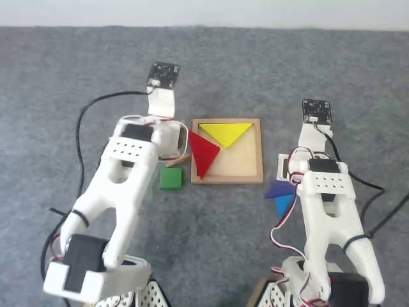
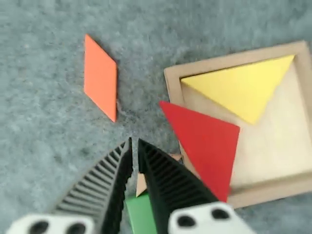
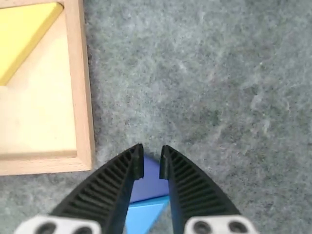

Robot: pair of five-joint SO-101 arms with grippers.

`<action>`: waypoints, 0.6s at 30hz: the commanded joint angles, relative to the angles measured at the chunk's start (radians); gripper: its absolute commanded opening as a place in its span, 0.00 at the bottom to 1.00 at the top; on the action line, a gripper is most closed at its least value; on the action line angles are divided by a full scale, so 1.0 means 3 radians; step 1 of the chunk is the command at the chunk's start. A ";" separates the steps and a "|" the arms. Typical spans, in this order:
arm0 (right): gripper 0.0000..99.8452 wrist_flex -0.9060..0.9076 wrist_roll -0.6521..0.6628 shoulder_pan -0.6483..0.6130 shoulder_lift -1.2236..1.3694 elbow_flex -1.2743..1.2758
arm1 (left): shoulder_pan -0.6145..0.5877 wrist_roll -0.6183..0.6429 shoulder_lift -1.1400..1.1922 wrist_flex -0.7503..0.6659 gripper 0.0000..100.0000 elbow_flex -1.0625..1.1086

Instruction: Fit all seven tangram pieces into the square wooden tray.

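The square wooden tray [image 1: 259,150] [image 2: 171,80] [image 3: 86,97] holds a yellow triangle [image 1: 225,132] [image 2: 243,87] [image 3: 24,29] along its far side. A red triangle [image 1: 203,153] [image 2: 207,146] lies askew across the tray's left rim. My left gripper [image 1: 184,146] [image 2: 135,142] hovers shut just left of it, holding nothing. An orange parallelogram [image 2: 101,77] lies on the carpet beyond it, and a green square [image 1: 170,178] [image 2: 141,217] and a small tan piece [image 2: 141,185] lie under it. My right gripper [image 1: 289,176] [image 3: 151,148] stands slightly open above a dark blue piece [image 1: 278,190] [image 3: 146,183] and a light blue triangle [image 1: 283,204] [image 3: 144,214].
Everything lies on grey carpet [image 1: 223,243]. Black cables [image 1: 83,128] trail beside both arms. The near right part of the tray floor [image 1: 236,166] is bare wood.
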 commanded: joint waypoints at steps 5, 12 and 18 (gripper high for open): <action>0.07 -0.0054 -0.0015 -0.0033 -0.0151 -0.0123 | -0.0020 0.0332 0.0731 0.0220 0.01 -0.0647; 0.07 -0.0345 -0.0041 -0.0038 -0.0151 -0.0020 | -0.0026 0.0358 0.1268 0.0281 0.01 -0.1143; 0.07 -0.0437 -0.0041 -0.0038 -0.0151 0.0010 | 0.0312 0.0358 0.1391 0.0123 0.01 -0.1189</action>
